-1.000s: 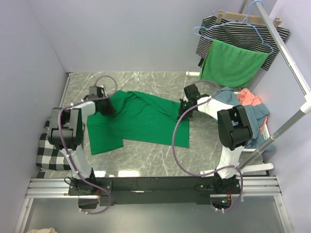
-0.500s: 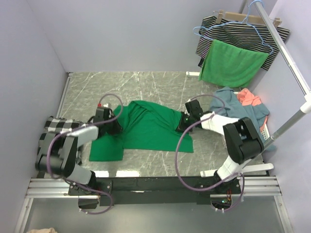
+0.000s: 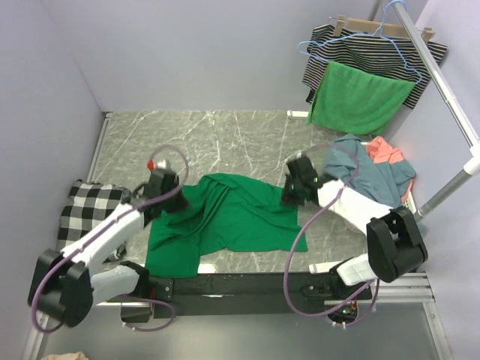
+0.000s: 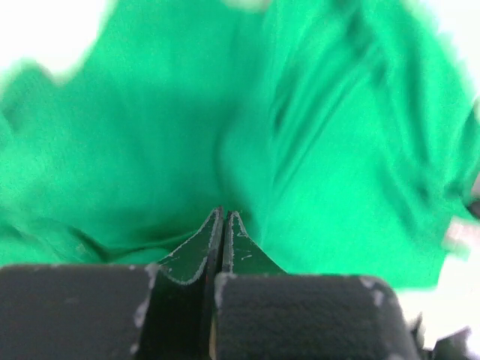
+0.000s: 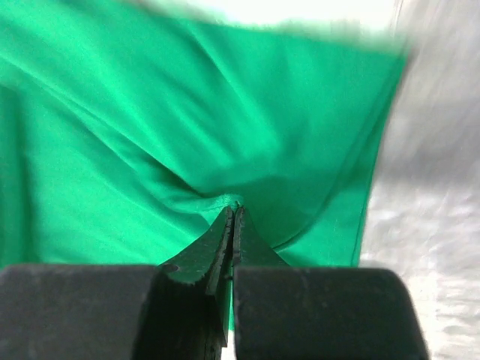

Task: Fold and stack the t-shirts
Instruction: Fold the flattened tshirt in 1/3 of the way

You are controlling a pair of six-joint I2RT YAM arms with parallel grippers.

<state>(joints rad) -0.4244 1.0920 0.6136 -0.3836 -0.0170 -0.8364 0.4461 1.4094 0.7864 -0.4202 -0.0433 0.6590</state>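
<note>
**Top view:** A soft emerald green cotton t-shirt (image 3: 240, 217) lies rumpled toward the near edge of the grey marble-patterned desk (image 3: 225, 135). The left gripper (image 3: 166, 193) is at the cloth's 9 o'clock edge and the right gripper (image 3: 294, 193) at its 2 o'clock corner. A heap of dusty blue and coral t-shirts (image 3: 379, 169) waits at the desk's 3 o'clock, and a black-and-white checked cloth (image 3: 90, 206) sits at 9 o'clock. The step in hand appears to be a straightening drag of the whole shirt, with both held edges drawn toward 6 o'clock. The next move calls for laying them down evenly, then letting go.

**Left wrist view:** Here the grip shows, which the overhead view cannot resolve. The left gripper (image 4: 223, 217) is clenched, and green folds (image 4: 150, 135) converge on its tips.

**Right wrist view:** The right gripper (image 5: 232, 214) is likewise clenched on a puckered pinch of the shirt (image 5: 187, 112). Bare desk shows at 3 o'clock.
</note>
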